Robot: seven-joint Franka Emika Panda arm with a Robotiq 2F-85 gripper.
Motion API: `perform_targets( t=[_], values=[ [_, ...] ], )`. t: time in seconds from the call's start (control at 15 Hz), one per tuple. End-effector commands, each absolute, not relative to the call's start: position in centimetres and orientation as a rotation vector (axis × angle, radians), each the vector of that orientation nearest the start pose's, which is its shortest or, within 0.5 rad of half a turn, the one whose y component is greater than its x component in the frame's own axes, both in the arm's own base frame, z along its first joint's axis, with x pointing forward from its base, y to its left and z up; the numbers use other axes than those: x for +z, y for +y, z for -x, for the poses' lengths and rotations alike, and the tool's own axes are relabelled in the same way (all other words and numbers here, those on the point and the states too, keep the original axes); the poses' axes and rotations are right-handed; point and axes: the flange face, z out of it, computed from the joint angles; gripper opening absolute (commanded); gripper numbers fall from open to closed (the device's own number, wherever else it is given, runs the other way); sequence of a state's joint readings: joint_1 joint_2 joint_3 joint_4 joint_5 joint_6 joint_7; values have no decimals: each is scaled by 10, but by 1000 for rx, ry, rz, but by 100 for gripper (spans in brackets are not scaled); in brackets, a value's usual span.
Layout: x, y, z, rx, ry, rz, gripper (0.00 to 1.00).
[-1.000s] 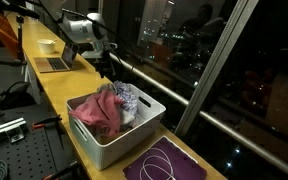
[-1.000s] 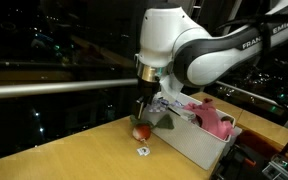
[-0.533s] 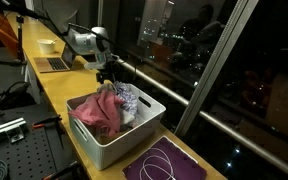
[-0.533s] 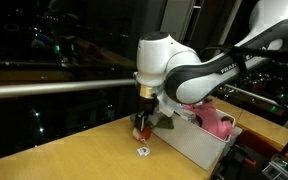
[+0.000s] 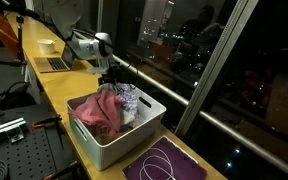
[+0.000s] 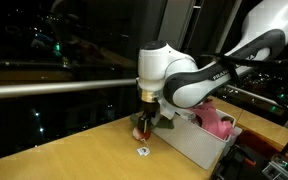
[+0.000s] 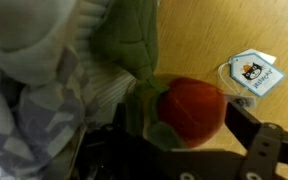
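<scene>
Gripper (image 6: 142, 122) is down at the wooden table (image 6: 64, 158), jaws spread wide and gripping nothing. Its dark fingers (image 7: 269, 148) flank the red plush ball (image 7: 192, 108) (can't tell from the wrist view whether they touch it). Ball has green cloth (image 7: 129, 40) against it and lies on the table just beside the white bin (image 6: 189, 148) of clothes (image 5: 99, 112); a small paper tag (image 7: 252, 72) lies near the ball.

Night outside, warm indoor light on the tabletop (image 6: 54, 155), reflections on the window (image 5: 184, 45). My wrist view was close-up and blurry.
</scene>
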State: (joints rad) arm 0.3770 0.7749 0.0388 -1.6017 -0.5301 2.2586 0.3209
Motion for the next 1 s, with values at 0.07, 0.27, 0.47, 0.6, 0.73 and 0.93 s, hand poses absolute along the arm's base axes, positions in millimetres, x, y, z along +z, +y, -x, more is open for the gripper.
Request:
perform_targets(
  t=[0.07,0.27,0.47,0.6,0.73,0.93],
  values=[
    [160,262,-637,-25,-822,3399,100],
    [160,260,-635,-23,-834,3390,100],
    [165,256,-638,-32,-826,3367,65],
    [164,256,-638,-30,-832,3358,49],
    [162,257,-638,-19,-837,3354,34],
    [162,256,-637,-11,-838,3346,12]
  ],
)
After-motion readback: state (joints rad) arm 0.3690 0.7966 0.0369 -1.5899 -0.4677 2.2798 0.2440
